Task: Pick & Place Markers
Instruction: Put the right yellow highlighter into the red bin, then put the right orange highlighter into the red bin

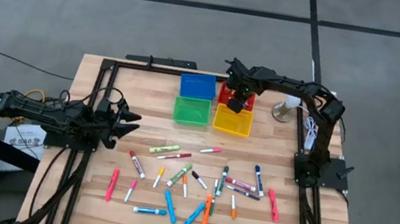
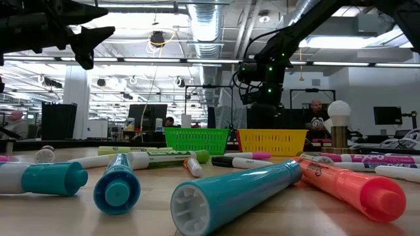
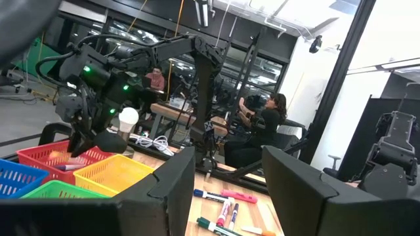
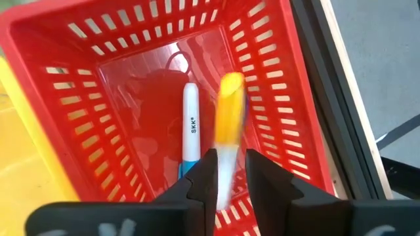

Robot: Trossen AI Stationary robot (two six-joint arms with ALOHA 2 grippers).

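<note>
Over red bin (image 4: 275,78), blurred yellow-capped marker (image 4: 230,111)

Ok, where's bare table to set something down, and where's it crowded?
Bare wood lies between the left gripper and the green bin, and right of the yellow bin below the white lamp. The markers crowd the front middle.

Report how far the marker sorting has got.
Done: one white marker already lies in the red bin. In hand: the right gripper hangs over that bin with a yellow-capped marker between its fingers, blurred as if dropping. Left: some two dozen markers on the table; the left gripper waits open.
</note>
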